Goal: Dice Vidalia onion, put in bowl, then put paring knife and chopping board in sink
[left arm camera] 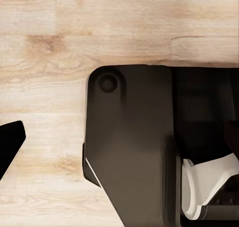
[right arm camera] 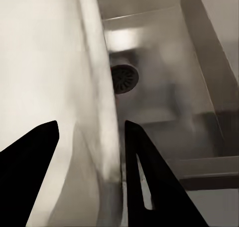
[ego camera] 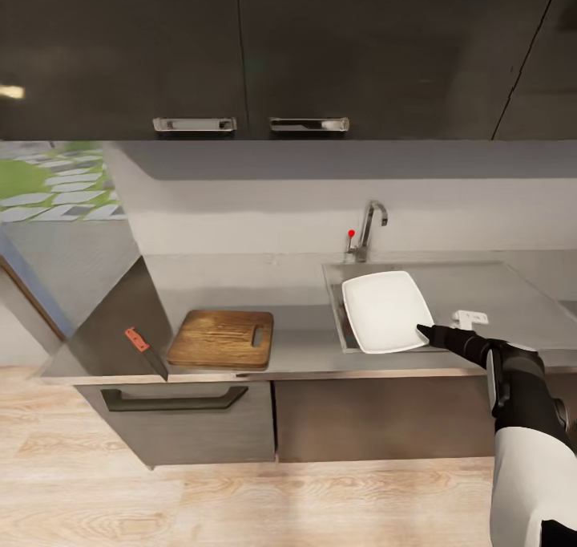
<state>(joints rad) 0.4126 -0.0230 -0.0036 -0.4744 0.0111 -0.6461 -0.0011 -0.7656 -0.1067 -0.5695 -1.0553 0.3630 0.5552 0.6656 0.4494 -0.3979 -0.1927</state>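
The shallow white squarish bowl (ego camera: 387, 311) is tilted over the grey steel sink (ego camera: 340, 306), its rim caught between the fingers of the right hand (ego camera: 423, 333). The onion cannot be made out. The dark brown wooden chopping board (ego camera: 221, 339) lies near the grey glossy surface's (ego camera: 300, 346) front edge, and the orange-handled paring knife (ego camera: 145, 352) rests at the left corner. The left hand is empty.
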